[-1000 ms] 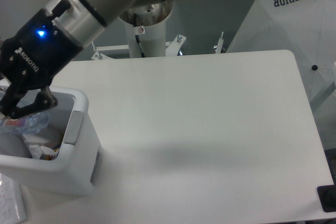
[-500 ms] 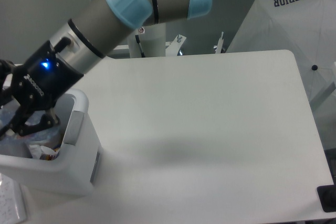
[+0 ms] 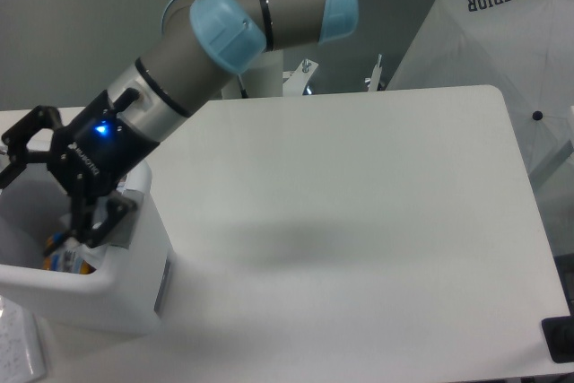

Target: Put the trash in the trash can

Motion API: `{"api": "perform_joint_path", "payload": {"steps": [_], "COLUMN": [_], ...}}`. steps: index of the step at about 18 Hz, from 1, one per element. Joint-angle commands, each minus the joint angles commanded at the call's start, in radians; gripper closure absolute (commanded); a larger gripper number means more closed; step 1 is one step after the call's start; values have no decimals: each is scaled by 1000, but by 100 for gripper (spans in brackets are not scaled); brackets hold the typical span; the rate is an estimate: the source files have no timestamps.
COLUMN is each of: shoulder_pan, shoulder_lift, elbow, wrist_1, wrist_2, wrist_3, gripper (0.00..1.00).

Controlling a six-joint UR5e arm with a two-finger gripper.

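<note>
The white trash can (image 3: 126, 298) stands at the table's left front corner. My gripper (image 3: 52, 187) hangs over its opening with the jaws spread wide and nothing between them: one finger (image 3: 20, 143) reaches up to the left, the other (image 3: 100, 221) sits by the can's right rim. Deep inside the can, below the gripper, a small patch of blue and yellow trash (image 3: 65, 257) shows. I cannot make out which piece it is, and the rest of the can's contents are hidden by the walls and the gripper.
The arm's base column (image 3: 260, 73) rises behind the table's back edge. A white umbrella-like screen (image 3: 502, 51) stands at the right. A black object (image 3: 560, 338) sits off the front right corner and a sheet of paper (image 3: 18, 356) lies at the front left.
The gripper was shut on a crumpled clear bottle over the can. It dipped into the can, opened, and now sits lower and to the right with nothing in it.
</note>
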Motion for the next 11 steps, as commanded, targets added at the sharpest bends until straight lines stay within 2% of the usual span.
{"api": "perform_joint_path", "payload": {"steps": [3,6,9,11], "shoulder_pan": [100,183,232,250], "shoulder_lift": [5,-1,-11,-34], "elbow": [31,29,26,2], "wrist_1": [0,-5,-12,-6], "wrist_2": [0,0,15,69], "wrist_3": [-5,-11,-12,3], "gripper": [0,0,0,0]}}
